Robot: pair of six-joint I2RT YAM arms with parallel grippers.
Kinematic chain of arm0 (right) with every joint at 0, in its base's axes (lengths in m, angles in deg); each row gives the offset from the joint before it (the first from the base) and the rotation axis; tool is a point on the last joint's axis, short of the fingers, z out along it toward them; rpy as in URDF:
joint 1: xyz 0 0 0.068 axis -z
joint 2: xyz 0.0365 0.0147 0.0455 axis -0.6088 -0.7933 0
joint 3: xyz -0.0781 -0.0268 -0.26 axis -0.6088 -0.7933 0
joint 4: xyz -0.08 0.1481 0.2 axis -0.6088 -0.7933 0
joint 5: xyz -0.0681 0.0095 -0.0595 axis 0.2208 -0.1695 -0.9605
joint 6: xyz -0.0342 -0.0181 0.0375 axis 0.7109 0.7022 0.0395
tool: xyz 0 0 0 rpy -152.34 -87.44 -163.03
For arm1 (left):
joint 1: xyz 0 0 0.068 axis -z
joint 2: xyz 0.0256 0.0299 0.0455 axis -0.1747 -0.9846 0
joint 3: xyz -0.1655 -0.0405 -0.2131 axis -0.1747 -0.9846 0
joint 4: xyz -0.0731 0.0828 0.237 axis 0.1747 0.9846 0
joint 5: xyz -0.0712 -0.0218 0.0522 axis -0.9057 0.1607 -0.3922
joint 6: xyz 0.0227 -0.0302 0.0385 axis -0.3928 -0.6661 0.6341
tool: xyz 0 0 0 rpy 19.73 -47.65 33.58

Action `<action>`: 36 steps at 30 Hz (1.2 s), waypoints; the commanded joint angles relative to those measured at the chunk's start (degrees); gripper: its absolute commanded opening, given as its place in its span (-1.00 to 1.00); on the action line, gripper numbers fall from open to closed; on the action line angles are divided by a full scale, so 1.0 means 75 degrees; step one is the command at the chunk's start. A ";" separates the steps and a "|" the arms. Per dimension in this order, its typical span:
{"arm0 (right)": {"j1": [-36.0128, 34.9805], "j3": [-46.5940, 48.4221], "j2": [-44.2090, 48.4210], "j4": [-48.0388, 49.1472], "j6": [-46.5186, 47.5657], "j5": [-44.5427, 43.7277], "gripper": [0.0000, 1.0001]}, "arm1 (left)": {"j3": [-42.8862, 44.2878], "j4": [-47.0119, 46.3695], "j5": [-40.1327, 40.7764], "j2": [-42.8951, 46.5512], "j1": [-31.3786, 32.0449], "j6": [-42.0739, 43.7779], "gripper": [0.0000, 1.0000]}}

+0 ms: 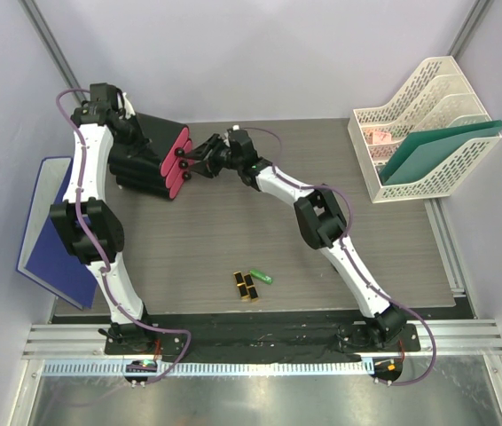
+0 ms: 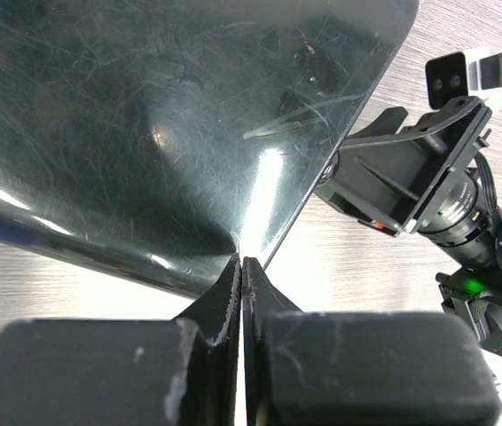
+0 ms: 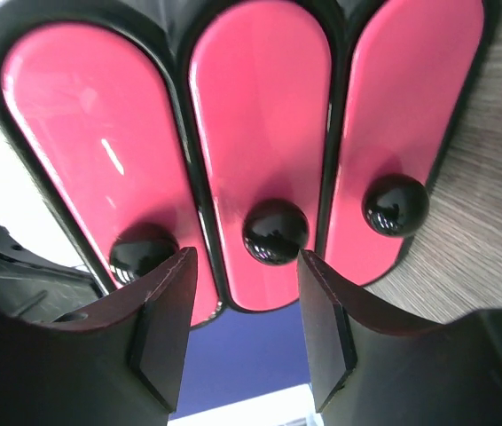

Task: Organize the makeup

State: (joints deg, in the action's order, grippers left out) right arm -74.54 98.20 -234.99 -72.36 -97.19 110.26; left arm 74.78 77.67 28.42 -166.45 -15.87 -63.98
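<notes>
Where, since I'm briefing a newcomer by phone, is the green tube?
Start at the grey wood-grain table and look near its front edge, about midway across. A small cluster lies there; the green tube is its right-hand piece, the only green one beside the black-and-gold lipsticks.

So basically most of the frame is taken up by a glossy black box (image 2: 162, 124), scratched all over, with bright glare caught on it. The left gripper (image 2: 243, 271) is seen at the bottom with its two dark fingers (image 2: 211, 311) pressed together, only a thin seam left between them, tips right up against the box's lower edge. Off to the right, the other arm's wrist end (image 2: 411, 169) is pushed in beside the box, a small white-cased camera (image 2: 453, 75) mounted on top and a green light (image 2: 473, 286) lit lower down. Pale wood-grain table (image 2: 340, 275) is visible underneath.
</notes>
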 commanded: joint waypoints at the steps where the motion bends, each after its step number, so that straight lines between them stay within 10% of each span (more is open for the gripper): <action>1: 0.0005 0.0246 -0.0025 0.0644 -0.0361 -0.0239 0.08 | 0.0327 0.0053 -0.0002 0.0147 -0.0023 0.0180 -1.00; 29: -0.0300 0.1079 -0.0893 0.0281 -0.0725 -0.0462 -0.12 | 0.0269 0.0077 0.0056 0.0089 -0.0046 0.0226 -1.00; 36: -0.0300 0.1184 -0.0975 0.0246 -0.0737 -0.0415 -0.85 | 0.0234 0.0088 0.0068 0.0101 -0.0035 0.0238 -1.00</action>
State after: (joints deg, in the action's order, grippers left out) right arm -75.57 104.88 -241.72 -70.46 -102.89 107.29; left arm 74.85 78.00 28.88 -166.45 -15.89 -62.95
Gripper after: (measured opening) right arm 0.254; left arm 0.002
